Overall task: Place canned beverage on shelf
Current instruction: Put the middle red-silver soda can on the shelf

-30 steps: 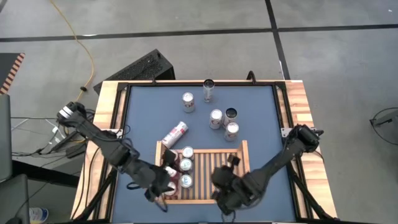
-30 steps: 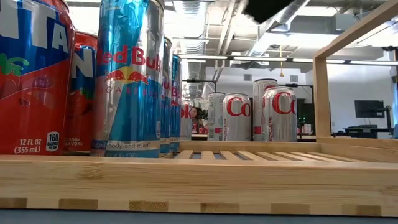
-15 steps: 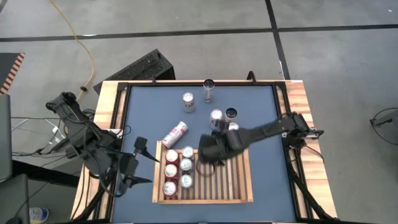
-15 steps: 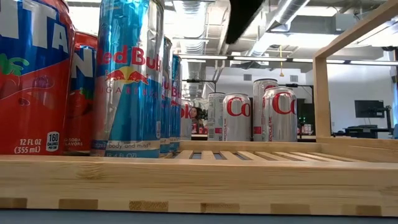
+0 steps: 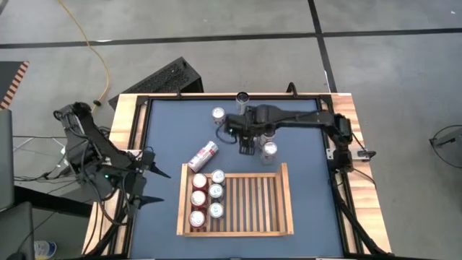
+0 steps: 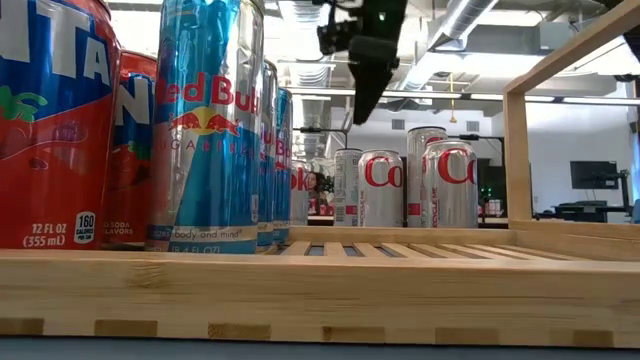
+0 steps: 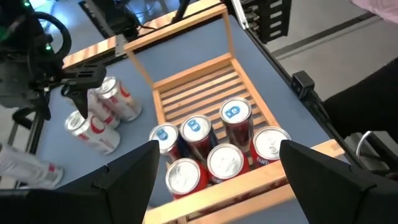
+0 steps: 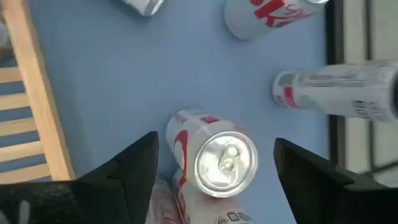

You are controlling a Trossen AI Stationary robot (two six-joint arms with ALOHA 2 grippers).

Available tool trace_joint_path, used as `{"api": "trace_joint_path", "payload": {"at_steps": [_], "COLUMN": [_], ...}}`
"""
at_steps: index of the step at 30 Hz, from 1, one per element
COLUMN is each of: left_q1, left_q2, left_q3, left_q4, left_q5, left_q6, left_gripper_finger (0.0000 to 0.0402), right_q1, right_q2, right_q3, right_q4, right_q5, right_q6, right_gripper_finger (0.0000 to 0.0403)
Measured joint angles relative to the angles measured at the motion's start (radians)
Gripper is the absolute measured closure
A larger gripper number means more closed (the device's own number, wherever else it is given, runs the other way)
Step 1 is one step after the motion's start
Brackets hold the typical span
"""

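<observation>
Reaching is the step in hand: the right gripper [image 5: 245, 148], fingers spread and empty, hovers over an upright can [image 8: 219, 158] on the far table. Next it must descend and close. The shelf [image 5: 278, 232] holds six cans at its left end. The left gripper [image 5: 144, 179] waits open, left of it.

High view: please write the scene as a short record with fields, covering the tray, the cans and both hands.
tray: at the near side of the table, right part bare
cans in tray: six, upright, in two columns at its left end
loose cans: several upright beyond the tray
lying can: on its side, just beyond the tray's left corner
right hand: open, above the loose cans, one upright can between its fingers
left hand: open, holds nothing, at the table's left edge
</observation>
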Motion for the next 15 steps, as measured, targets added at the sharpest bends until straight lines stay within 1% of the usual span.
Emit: {"api": "trace_joint_path", "payload": {"at_steps": [3,6,10,13,15], "left_q1": [-0.033,-0.066,-0.095,-0.104,-0.107], "left_q2": [-0.019,-0.032,-0.045,-0.053,-0.055], "left_q3": [0.0,0.0,0.0,0.0,0.0], "left_q4": [-0.016,-0.023,-0.043,-0.049,-0.049], "left_q5": [-0.049,-0.097,-0.149,-0.176,-0.182], "left_q6": [-0.024,-0.028,-0.021,-0.018,-0.013], "left_gripper_finger": [0.0081,0.0081,0.0081,0.0081,0.0081], "right_q1": [-0.046,-0.087,-0.115,-0.121,-0.124], "right_q2": [-0.071,-0.17,-0.299,-0.352,-0.359], "right_q3": [-0.103,-0.247,-0.447,-0.535,-0.557], "right_q4": [0.068,0.175,0.405,0.509,0.526], "right_q5": [-0.017,-0.019,-0.068,-0.08,-0.081], "right_q6": [-0.034,-0.032,-0.044,-0.045,-0.045], "right_gripper_finger": [0.0106,0.0106,0.0106,0.0106,0.0106]}}
